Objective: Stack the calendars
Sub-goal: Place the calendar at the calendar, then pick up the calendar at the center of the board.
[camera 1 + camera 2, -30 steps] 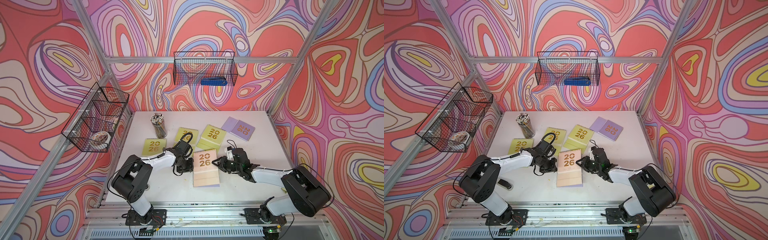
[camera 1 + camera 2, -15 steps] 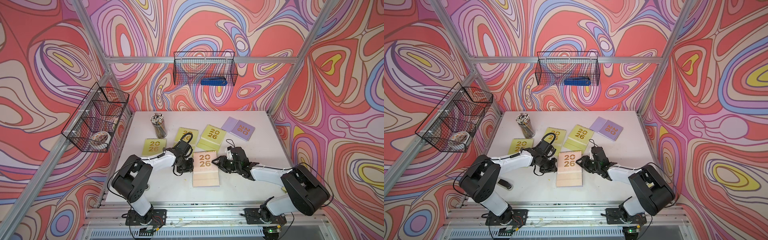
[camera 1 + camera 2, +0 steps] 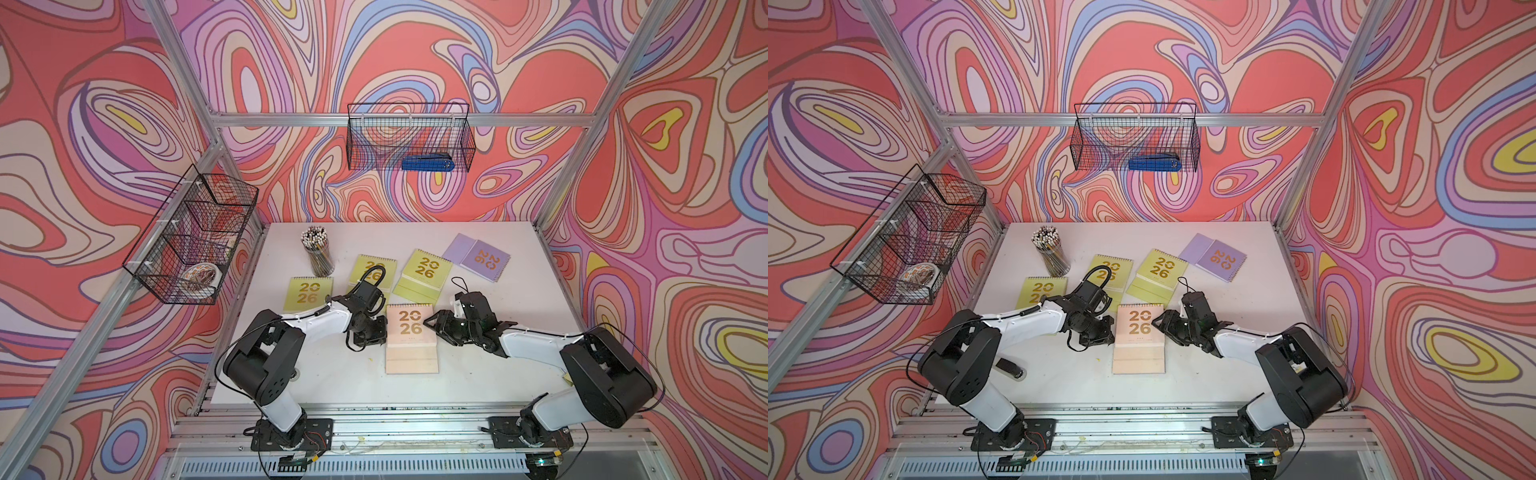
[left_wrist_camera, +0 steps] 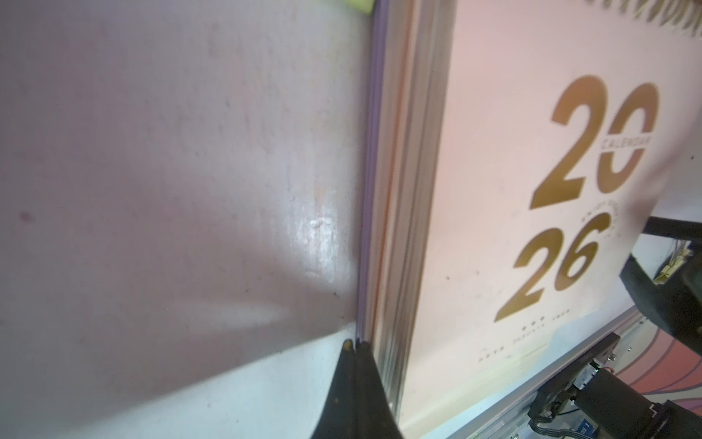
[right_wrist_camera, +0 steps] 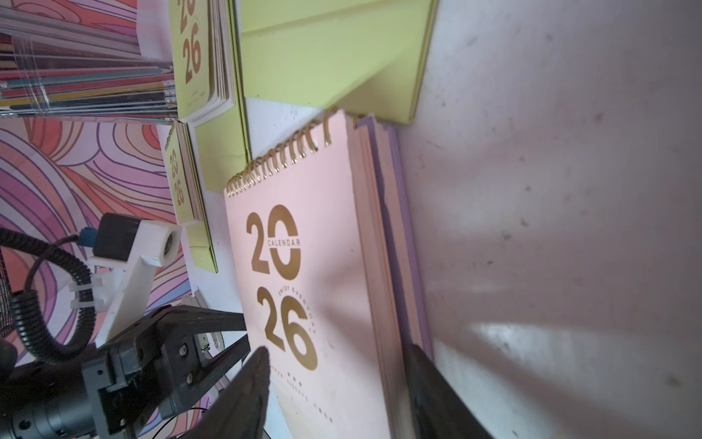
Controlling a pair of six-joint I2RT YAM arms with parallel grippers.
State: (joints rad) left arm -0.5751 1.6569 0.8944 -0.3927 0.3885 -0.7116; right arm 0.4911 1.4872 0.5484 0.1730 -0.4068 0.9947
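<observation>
In a top view, the peach calendar [image 3: 409,328] lies near the table's [image 3: 353,374] front; three yellow-green calendars [image 3: 424,272] and a lavender calendar [image 3: 484,259] lie behind.

Left wrist view: the left gripper [image 4: 353,345], pinched closed, rests against the lower lavender calendar [image 4: 366,190].

Right wrist view: the right gripper [image 5: 338,349], jaws wide, straddles the peach calendar's edge.

The peach calendar [image 3: 409,332] carries gold "2026" digits and gold spiral rings, with a lavender calendar [image 5: 404,247] edging out beneath it. Three yellow-green calendars [image 3: 307,293] [image 3: 370,262] [image 3: 426,270] and a second lavender calendar [image 3: 484,259], all gold-numbered, show against the white surface [image 3: 528,299]. The walls [image 3: 415,62] swirl in coral, lilac, blue and yellow.
</observation>
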